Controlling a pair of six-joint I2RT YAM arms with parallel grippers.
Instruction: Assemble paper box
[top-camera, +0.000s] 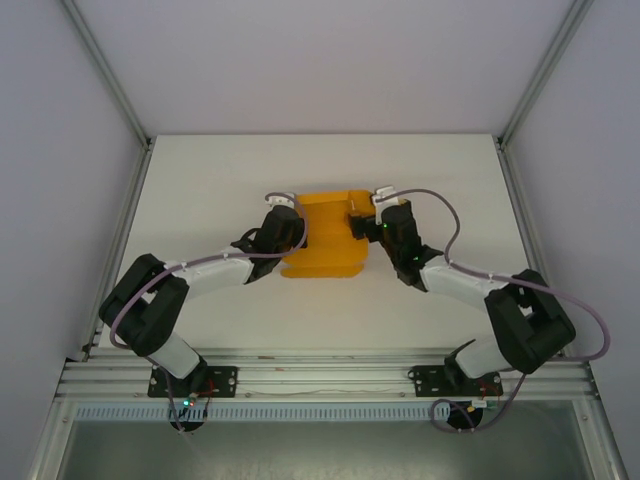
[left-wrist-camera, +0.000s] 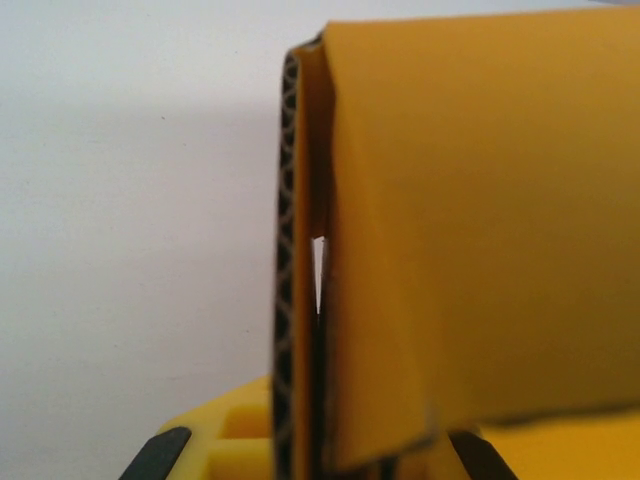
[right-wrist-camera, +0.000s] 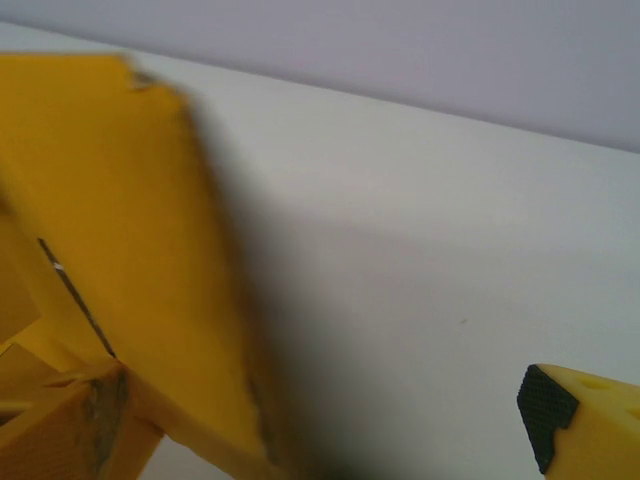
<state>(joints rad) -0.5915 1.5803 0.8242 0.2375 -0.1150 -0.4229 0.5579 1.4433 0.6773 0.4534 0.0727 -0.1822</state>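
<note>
- The paper box (top-camera: 325, 240) sits in the middle of the table (top-camera: 200, 180), between my two arms. It is half built: the base lies flat and some walls are already up.
- My left gripper (top-camera: 295, 225) is at the box's left side. Through its wrist camera I see a raised wall edge-on, its corrugated edge (left-wrist-camera: 287, 300) next to a folded-over flap (left-wrist-camera: 480, 230).
- That wall stands between the left jaws. One dark pad (left-wrist-camera: 155, 452) shows beside the card, and I read this claw as closed on the wall, clamping it.
- My right gripper (top-camera: 362, 226) is at the box's right side. Its wrist camera shows a tilted side flap (right-wrist-camera: 130, 230) leaning close to the lens.
- The one right finger pad (right-wrist-camera: 540, 415) I can see is well apart from that flap, with bare table between them. This claw is spread wide and holds nothing.
- I judge the step in hand to be raising and doubling the side walls. The base is done, but the walls are not yet locked.
- Next I would keep the left jaws closed on the doubled wall to steady the box.
- Then I would bring the right claw against its flap and press it upright and over.
- The card is thin, so I'd push near the crease and go gently, or the raised walls may spring back.
</note>
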